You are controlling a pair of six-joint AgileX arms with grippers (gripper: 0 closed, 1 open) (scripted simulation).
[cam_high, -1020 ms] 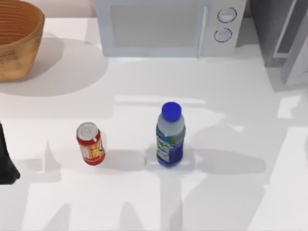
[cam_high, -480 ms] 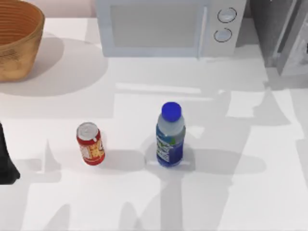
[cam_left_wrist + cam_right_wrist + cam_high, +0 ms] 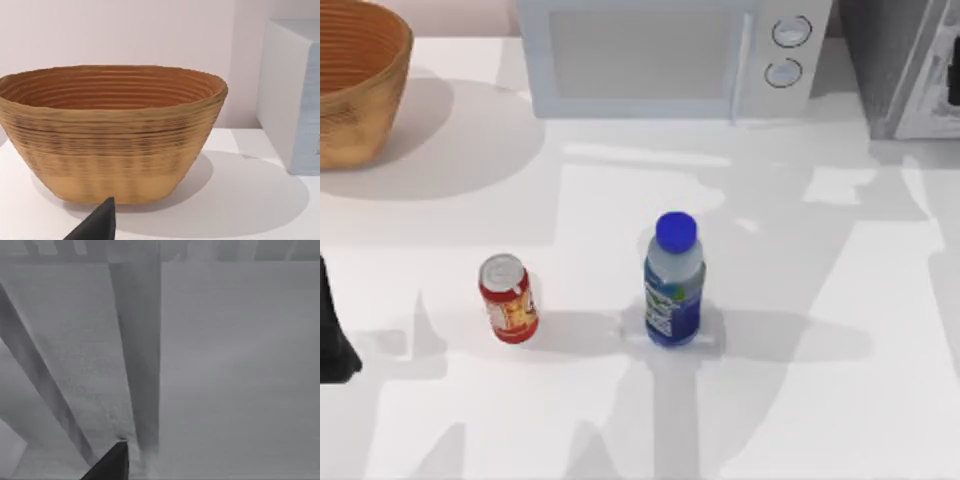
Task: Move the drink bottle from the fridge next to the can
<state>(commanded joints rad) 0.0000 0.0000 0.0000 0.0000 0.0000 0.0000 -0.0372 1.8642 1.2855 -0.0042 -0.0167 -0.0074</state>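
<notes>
The drink bottle (image 3: 673,282), clear with a blue cap and blue-green label, stands upright on the white table near the middle. The small red can (image 3: 507,298) stands to its left, about a bottle's height away, with bare table between them. The fridge (image 3: 880,50) is at the back right corner, its pale-framed door (image 3: 932,95) lying almost against the cabinet. A dark bit of my right gripper (image 3: 954,90) shows at the right edge by that door. The right wrist view looks closely at the door's grey frame (image 3: 137,350). My left arm (image 3: 332,340) is parked at the left edge.
A white microwave (image 3: 660,55) with two round knobs stands at the back centre. A woven basket (image 3: 355,80) sits at the back left, and the left wrist view faces the basket (image 3: 110,130). Open table lies in front of the can and bottle.
The fridge door has swung in toward the cabinet and the shadows on the right of the table have shifted. Bottle, can and left arm have not moved.
</notes>
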